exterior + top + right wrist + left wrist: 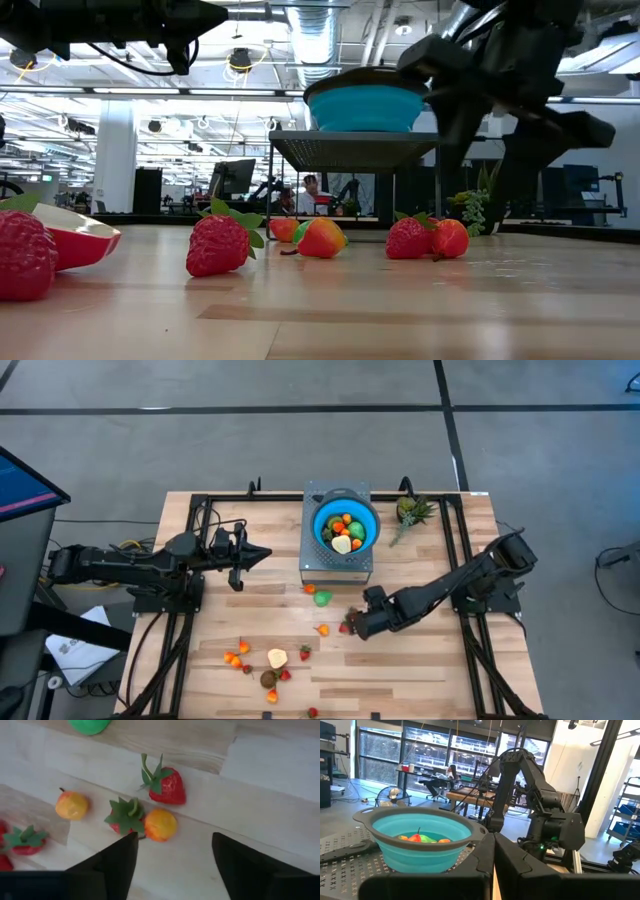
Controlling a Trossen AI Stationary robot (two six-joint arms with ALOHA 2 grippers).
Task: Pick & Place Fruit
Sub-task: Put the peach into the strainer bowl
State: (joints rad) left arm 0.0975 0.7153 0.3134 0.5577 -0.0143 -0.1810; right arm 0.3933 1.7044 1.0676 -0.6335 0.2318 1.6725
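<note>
A blue bowl point(345, 523) with several fruits in it stands on a grey perforated stand point(318, 565) at the table's far middle. Small toy fruits lie loose on the wooden table. My right gripper point(172, 855) hangs open, pointing steeply down, just over a leafy strawberry point(125, 817) and an orange-yellow fruit point(160, 824) lying side by side; in the high view, it shows as my right gripper point(353, 628). Another strawberry point(167, 785) lies just beyond them. A peach-like fruit point(71, 805) lies to one side. My left gripper point(262, 555) is shut and held level above the table, left of the bowl.
A spiky pineapple-like piece point(412, 512) lies right of the stand. A green fruit point(322, 598) sits in front of the stand. More fruits, among them a pale yellow one point(277, 657), are scattered near the table's front left. Black frame rails point(470, 650) run along both sides.
</note>
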